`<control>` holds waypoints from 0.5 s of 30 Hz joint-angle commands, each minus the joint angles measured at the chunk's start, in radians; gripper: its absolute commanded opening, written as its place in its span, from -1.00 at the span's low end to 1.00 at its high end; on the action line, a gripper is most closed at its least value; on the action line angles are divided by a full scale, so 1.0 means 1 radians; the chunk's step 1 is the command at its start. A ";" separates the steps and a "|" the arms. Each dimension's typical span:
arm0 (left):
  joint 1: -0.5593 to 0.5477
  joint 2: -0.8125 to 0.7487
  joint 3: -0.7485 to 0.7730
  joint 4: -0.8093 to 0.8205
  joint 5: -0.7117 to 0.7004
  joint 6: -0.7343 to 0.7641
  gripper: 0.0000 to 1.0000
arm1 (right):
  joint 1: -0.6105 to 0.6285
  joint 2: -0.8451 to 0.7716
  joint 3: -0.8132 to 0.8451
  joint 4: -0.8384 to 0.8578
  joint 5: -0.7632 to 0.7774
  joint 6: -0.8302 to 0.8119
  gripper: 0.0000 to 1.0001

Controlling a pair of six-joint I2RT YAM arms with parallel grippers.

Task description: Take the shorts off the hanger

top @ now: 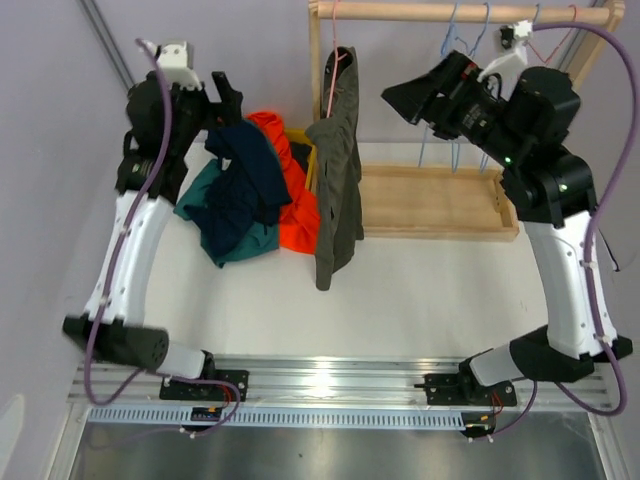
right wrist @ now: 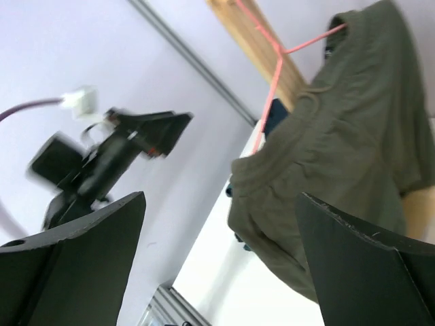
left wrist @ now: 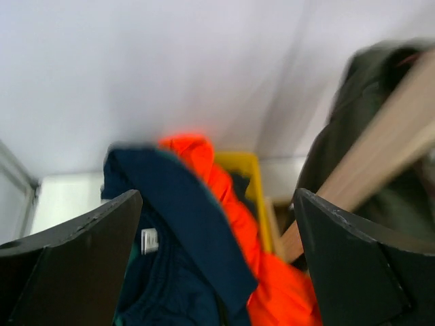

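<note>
**A:** Top view first. The olive-grey shorts [top: 338,170] hang from a pink hanger [top: 331,75] at the left end of the rack [top: 420,12], their hem drooping toward the counter [top: 400,290].

**B:** And just off the rack's left post there's a heap: navy shorts [top: 250,165], teal shorts [top: 225,225], orange shorts [top: 295,200], all slumped flat.

**A:** The left claw [top: 225,95] hovers over that heap. The right claw [top: 400,100] is below the rack's rail, just right of the olive-grey shorts and pointed at them.

**B:** Left wrist view now. The left claw is spread wide with nothing in it. Navy and orange cloth lie beyond the fingers, and the rack's post is off to the right, blurred.

**A:** Right wrist view: that claw is wide open too, and empty. The olive-grey shorts are straight ahead, with the waistband bunched over the hanger's pink wire.

**B:** How will they handle?

**A:** Light, soft and floppy, I'd say. They'll sag and slide rather than resist. The thick waistband beside the wire looks the surest hold, as a pinch lower down would only gather loose cloth. Expect the hanger to swing on the rack.

**B:** And the surroundings?

**A:** A smooth white counter, with a wooden tray [top: 430,205] at the rack's foot. There's open space in front of the rack. The empty hangers [top: 455,40] further right on its rail could snag.
</note>
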 commanded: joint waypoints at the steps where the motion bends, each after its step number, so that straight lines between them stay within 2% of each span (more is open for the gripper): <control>1: -0.039 -0.198 -0.181 0.107 0.021 -0.011 0.99 | 0.059 0.098 0.061 0.053 0.065 -0.016 0.98; 3: -0.047 -0.304 -0.320 0.149 0.056 -0.026 0.99 | 0.068 0.196 0.107 0.065 0.055 -0.013 0.97; 8: -0.071 -0.422 -0.431 0.115 0.093 -0.063 0.97 | 0.068 0.429 0.332 0.042 0.058 -0.027 0.96; 12: -0.090 -0.534 -0.563 0.143 0.133 -0.069 0.91 | 0.070 0.545 0.445 0.067 0.060 -0.013 0.93; 15: -0.098 -0.574 -0.606 0.126 0.143 -0.080 0.89 | 0.073 0.586 0.457 0.105 0.057 0.015 0.91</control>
